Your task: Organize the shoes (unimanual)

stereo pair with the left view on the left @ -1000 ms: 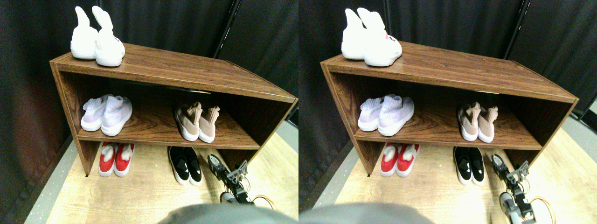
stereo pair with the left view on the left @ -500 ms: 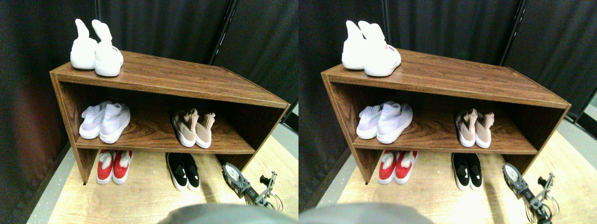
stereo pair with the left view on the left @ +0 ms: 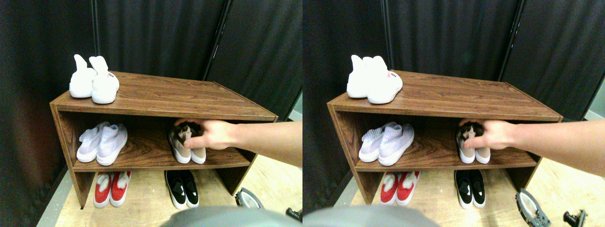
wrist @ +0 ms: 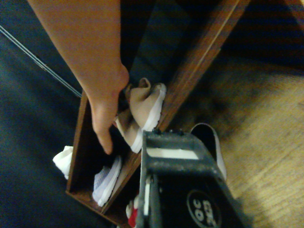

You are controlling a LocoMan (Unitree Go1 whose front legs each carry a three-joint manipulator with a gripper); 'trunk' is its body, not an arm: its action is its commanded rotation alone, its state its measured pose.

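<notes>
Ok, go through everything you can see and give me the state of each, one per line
beige-tan shoes: on the middle shelf, right side, gripped at the collars.
person's hand: reaching in from the right, closed on them.
lilac-white pair: on the middle shelf, left.
white pair: on top of the wooden rack.
red pair: on the floor.
black pair: on the floor.
right end effector: in the air in front of the rack, touching nothing.

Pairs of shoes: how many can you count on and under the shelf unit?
5. White pair on top; lilac pair and beige pair, under a person's hand, on the middle shelf; red pair and black pair on the floor.
</notes>
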